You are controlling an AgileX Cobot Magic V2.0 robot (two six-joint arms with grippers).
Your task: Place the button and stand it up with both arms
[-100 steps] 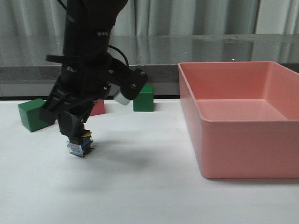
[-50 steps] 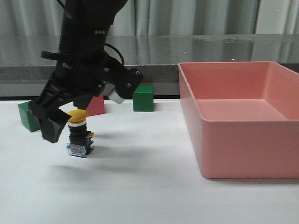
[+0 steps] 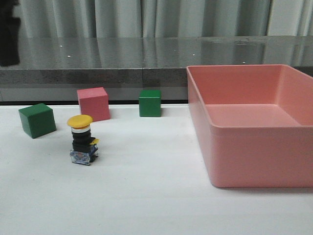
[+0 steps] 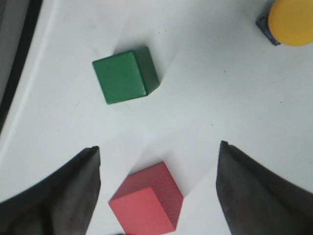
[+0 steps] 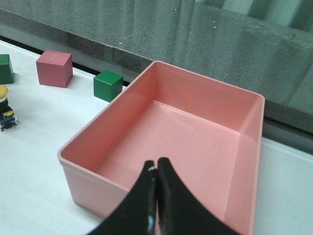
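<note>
The button (image 3: 81,140) stands upright on the white table at the left, yellow cap up and clear-blue base down, with nothing touching it. Its cap shows at the edge of the left wrist view (image 4: 293,22) and it shows small in the right wrist view (image 5: 5,107). My left gripper (image 4: 159,147) is open and empty, high above the far left of the table. Only a dark bit of the left arm (image 3: 9,34) shows in the front view. My right gripper (image 5: 157,164) is shut and empty, above the pink bin (image 5: 93,191).
The large pink bin (image 3: 254,156) fills the right side of the table. A green cube (image 3: 37,120), the pink cube (image 3: 93,104) and a second green cube (image 3: 149,103) stand behind the button. A grey ledge runs along the back.
My left gripper opened off the button, then rose and drew away to the left, out of the front view. The button stays standing upright where it was set.
</note>
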